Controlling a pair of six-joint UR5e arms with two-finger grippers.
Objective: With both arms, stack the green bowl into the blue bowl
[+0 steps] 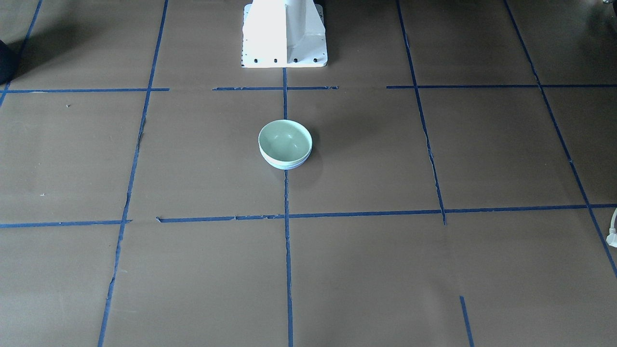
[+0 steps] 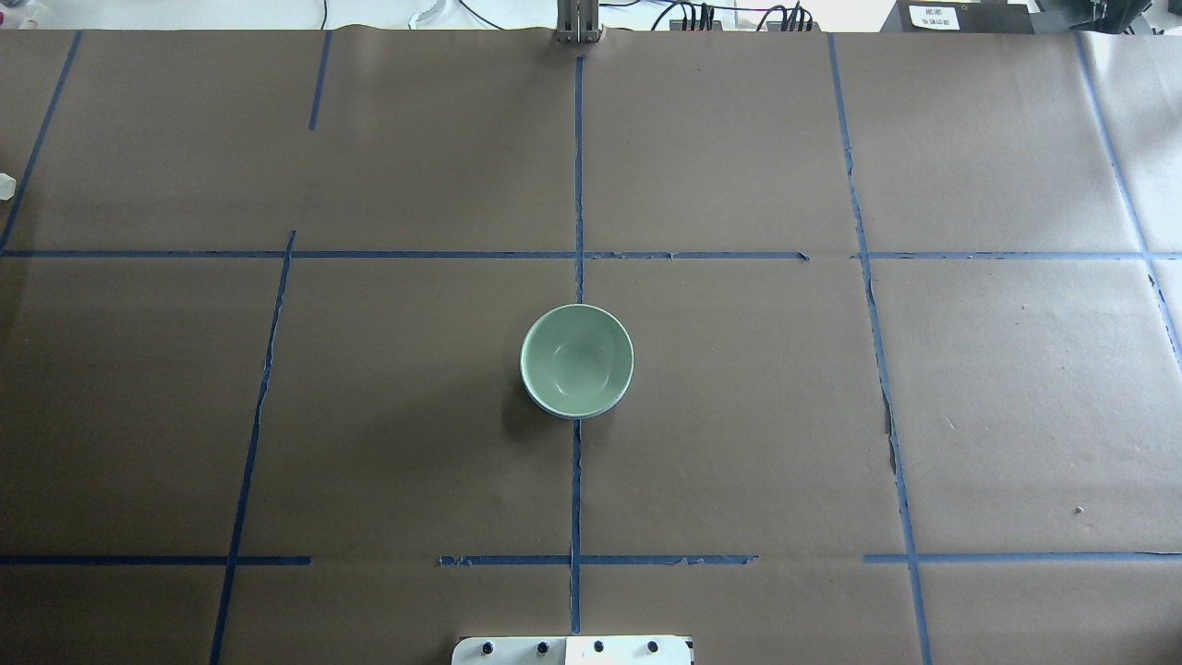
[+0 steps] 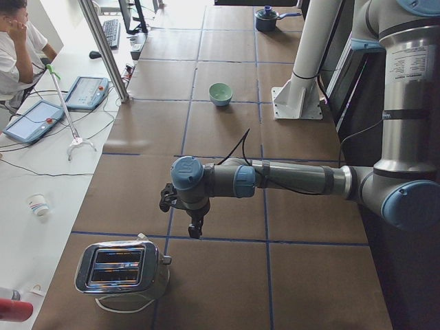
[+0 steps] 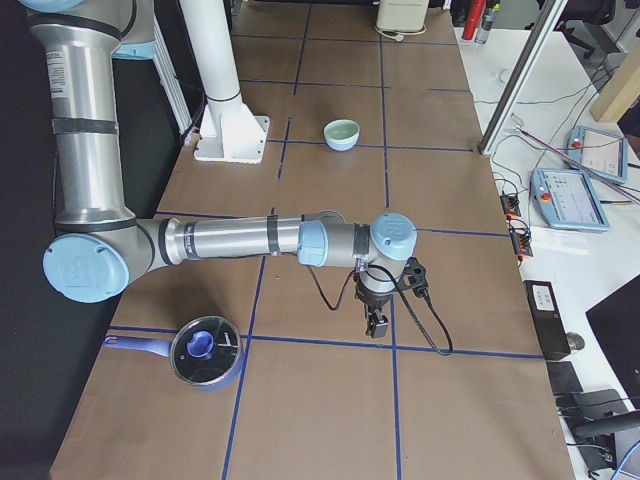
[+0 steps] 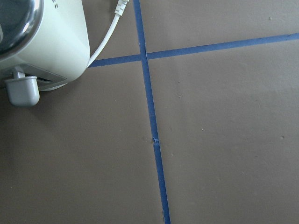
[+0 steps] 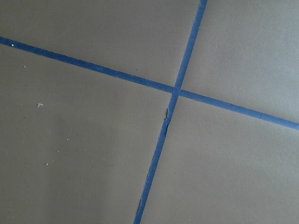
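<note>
The green bowl (image 1: 284, 140) sits nested upright inside the blue bowl (image 1: 285, 166) at the table's middle; only a thin blue rim shows under it. The stack also shows in the overhead view (image 2: 577, 360). No arm is near it. My left gripper (image 3: 196, 230) shows only in the exterior left view, low over the table beside a toaster, and I cannot tell whether it is open or shut. My right gripper (image 4: 378, 325) shows only in the exterior right view, low over a tape crossing, and I cannot tell its state either. The right wrist view shows bare table.
A chrome toaster (image 3: 124, 268) stands at the left end, its white cord in the left wrist view (image 5: 105, 37). A blue pot with a glass lid (image 4: 205, 352) stands at the right end. The white pedestal (image 1: 284, 33) is behind the bowls. An operator (image 3: 17, 41) sits beyond.
</note>
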